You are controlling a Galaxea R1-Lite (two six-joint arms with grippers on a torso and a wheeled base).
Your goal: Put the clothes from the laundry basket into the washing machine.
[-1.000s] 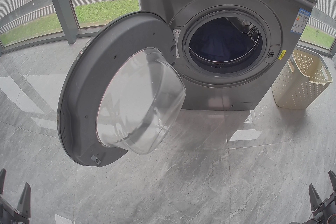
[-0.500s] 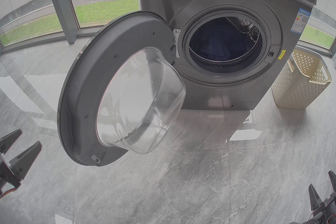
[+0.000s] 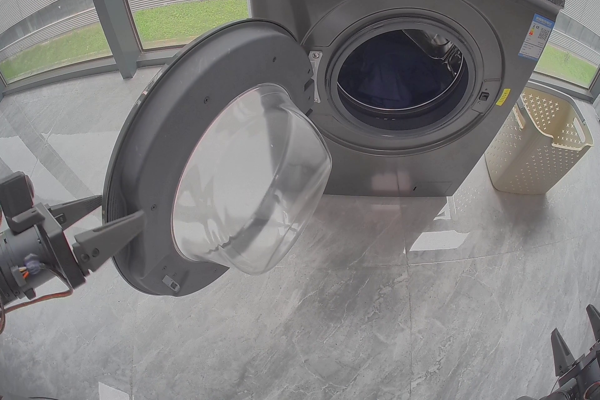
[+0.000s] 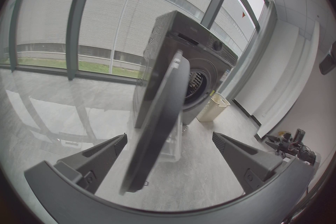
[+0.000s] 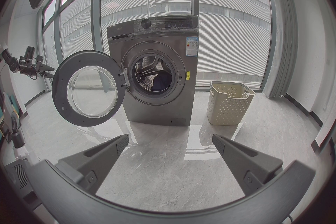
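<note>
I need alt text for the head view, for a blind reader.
A grey front-loading washing machine stands with its round glass-windowed door wide open; the open left claw is at the door's outer edge. A cream perforated laundry basket stands beside the machine.

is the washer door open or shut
Open. The washing machine door stands swung wide on its hinge, leaving the drum opening uncovered.
</note>
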